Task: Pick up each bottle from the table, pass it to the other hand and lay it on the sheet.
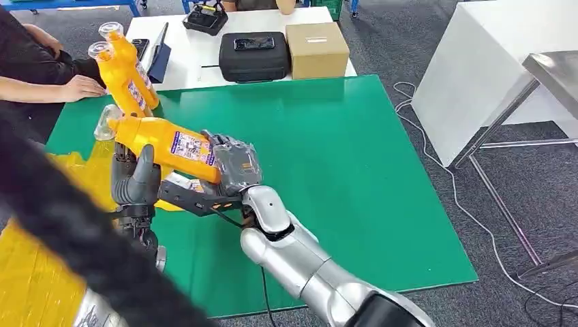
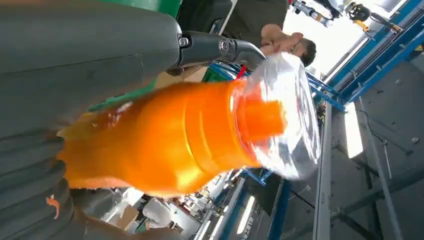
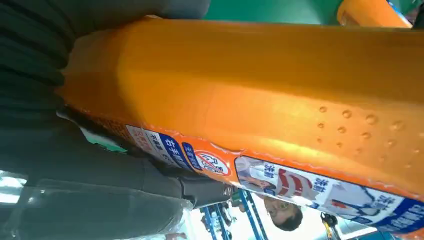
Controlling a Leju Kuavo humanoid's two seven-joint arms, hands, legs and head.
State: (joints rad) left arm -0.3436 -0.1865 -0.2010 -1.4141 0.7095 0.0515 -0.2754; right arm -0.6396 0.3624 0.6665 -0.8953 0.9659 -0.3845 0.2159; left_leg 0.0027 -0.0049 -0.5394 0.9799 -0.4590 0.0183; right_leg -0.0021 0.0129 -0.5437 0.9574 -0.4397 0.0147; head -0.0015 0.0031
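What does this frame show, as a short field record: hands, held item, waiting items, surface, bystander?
Held item: orange bottle, lying sideways in mid-air, clear cap toward the left hand
Right hand: grips the bottle's base end
Left hand: under the bottle's neck end, touching it
Waiting items: two orange bottles upright on the green table
Sheet: yellow sheet
Bystander: person's hand resting on the table edge

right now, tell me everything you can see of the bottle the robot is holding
The held bottle is orange plastic with a clear cap over an orange neck and a printed label in blue, white and red on its side. It looks closed. It lies roughly level above the green table, cap pointing to the robot's left. The right hand grips its base end and the left hand is at its neck end from below. Two more orange bottles are behind it.
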